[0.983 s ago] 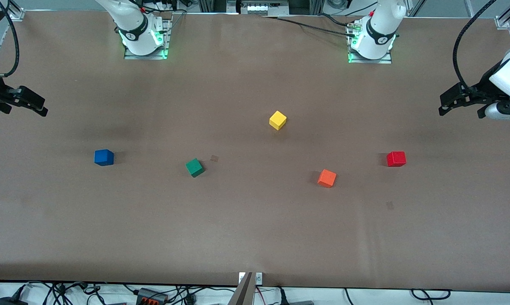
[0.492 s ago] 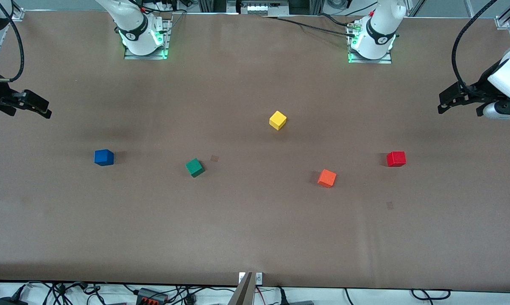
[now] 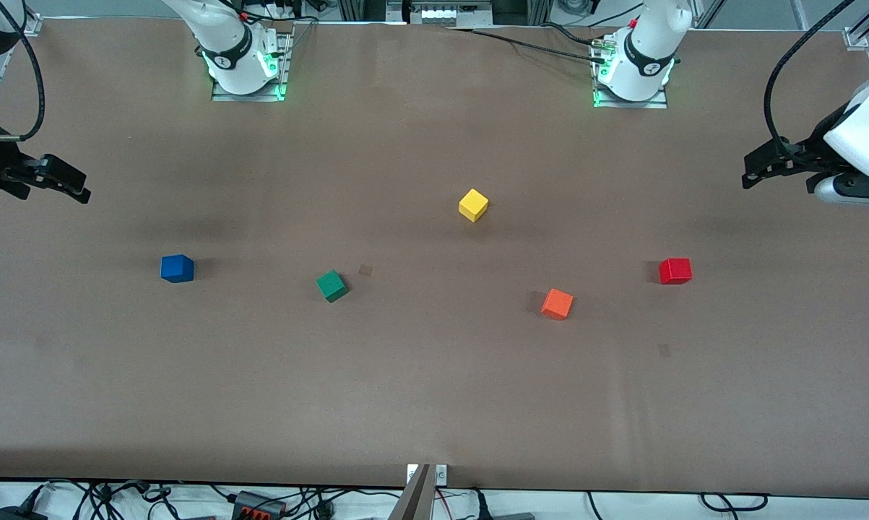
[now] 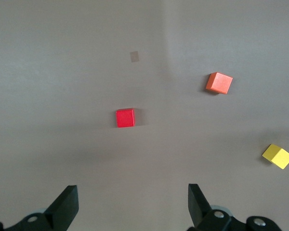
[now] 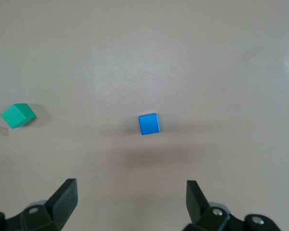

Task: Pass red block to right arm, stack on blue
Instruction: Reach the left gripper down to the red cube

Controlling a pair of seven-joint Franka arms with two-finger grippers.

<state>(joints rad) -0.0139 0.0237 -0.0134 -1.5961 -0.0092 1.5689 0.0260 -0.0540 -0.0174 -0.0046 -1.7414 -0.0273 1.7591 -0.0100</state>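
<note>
My jaws stand wide on both sides, holding nothing. My left gripper (image 3: 755, 173) hangs in the air over the left arm's end of the table (image 3: 434, 404); my right gripper (image 3: 73, 188) hangs over the right arm's end.

The red block (image 3: 675, 271) sits flat on the cloth toward the left arm's end, untouched, with the orange cube (image 3: 557, 303) near it but apart. The blue cube (image 3: 177, 268) sits toward the right arm's end, well apart from the red one, with nothing on it — so I judge the task is at its very start: the reach for red.

Next I must bring my left gripper down over the red block, square my fingers to its faces and close. In the left wrist view it lies between my fingers (image 4: 65, 207), farther out.

There is open cloth all round the red block. The green cube (image 3: 331, 285) and yellow cube (image 3: 473, 205) lie mid-table, where a handover would likely pass above them.
</note>
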